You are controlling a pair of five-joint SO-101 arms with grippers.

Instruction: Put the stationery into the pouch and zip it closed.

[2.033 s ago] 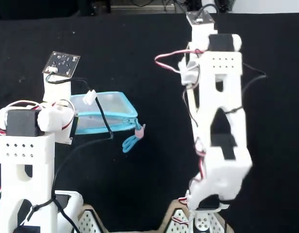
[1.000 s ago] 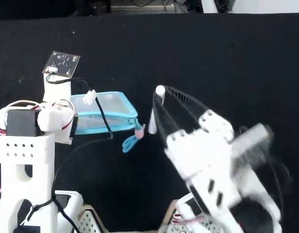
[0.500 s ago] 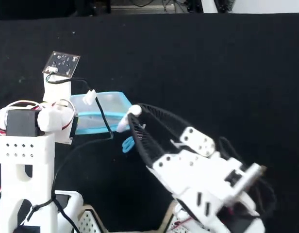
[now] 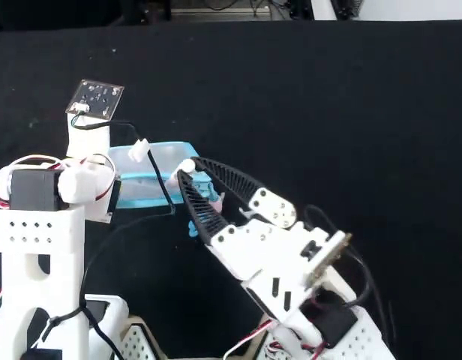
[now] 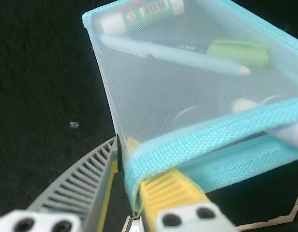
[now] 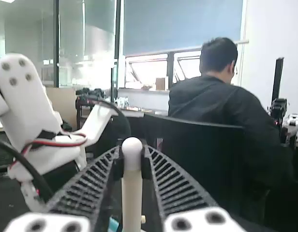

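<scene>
My right gripper, arm raised, clenches a white pen beside the pouch; left gripper clamps the pouch edge.

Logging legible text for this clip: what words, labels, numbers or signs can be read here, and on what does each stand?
Nothing can be quoted.
On the glue stick in the pouch: a printed label, too blurred to read.
On the green pen in the pouch: no print that can be made out.
On the white stick: no print seen.
On the board atop the left arm: no legible marking.
</scene>
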